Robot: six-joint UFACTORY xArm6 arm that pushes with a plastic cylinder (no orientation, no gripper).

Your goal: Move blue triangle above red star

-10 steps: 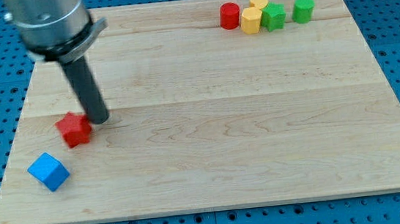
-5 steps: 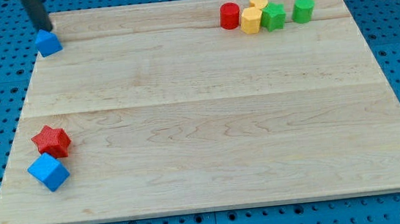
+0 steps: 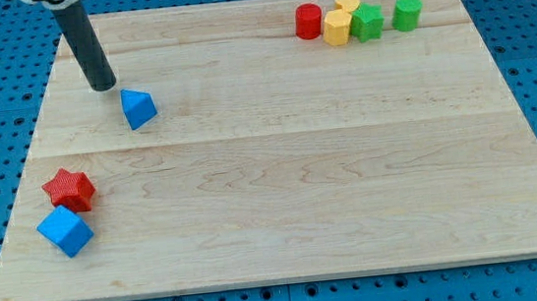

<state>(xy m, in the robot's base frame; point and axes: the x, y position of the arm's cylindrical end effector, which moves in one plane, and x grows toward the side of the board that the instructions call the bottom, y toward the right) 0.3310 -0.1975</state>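
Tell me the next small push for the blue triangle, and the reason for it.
Probably bring my tip round to the blue triangle's right side and nudge it left and slightly down. The tip now sits just up-left of the triangle, while the red star lies lower and further left, so the triangle is still right of the spot above the star.

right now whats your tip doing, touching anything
My tip: holding nothing, just up-left of the blue triangle; contact cannot be told.
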